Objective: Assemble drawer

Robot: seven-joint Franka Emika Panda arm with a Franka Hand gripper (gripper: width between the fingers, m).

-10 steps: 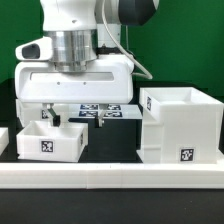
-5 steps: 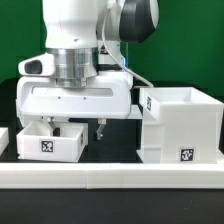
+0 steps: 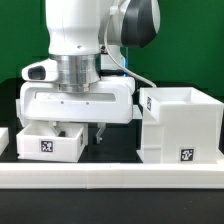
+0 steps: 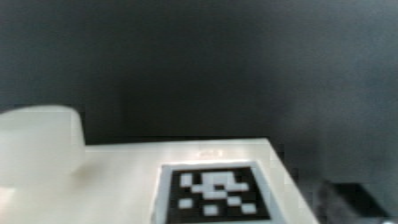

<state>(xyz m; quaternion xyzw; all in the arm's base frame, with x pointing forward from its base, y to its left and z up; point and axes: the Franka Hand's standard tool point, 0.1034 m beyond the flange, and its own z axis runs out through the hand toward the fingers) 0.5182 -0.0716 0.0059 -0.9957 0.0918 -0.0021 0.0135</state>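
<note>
A small white drawer tray (image 3: pixel 45 143) with a square tag on its front sits at the exterior view's left. The large hollow white casing (image 3: pixel 180 125), also tagged, stands at the right. My gripper (image 3: pixel 78 133) is low over the tray and open. One finger (image 3: pixel 57 133) hangs inside the tray and the other finger (image 3: pixel 100 132) hangs outside its right wall. The jaws hold nothing. The wrist view shows a white tray surface with a tag (image 4: pixel 217 192) and a rounded white part (image 4: pixel 39 140); one finger shows at the lower right.
A long low white bar (image 3: pixel 110 172) edges the table's front. Another white part (image 3: pixel 3 140) shows at the exterior view's far left edge. The wide white hand hides the table behind it. A green wall stands at the back.
The gripper has come down, and its fingers still straddle the tray's right wall. The hand now hides the marker board. The tray and casing have not moved.
</note>
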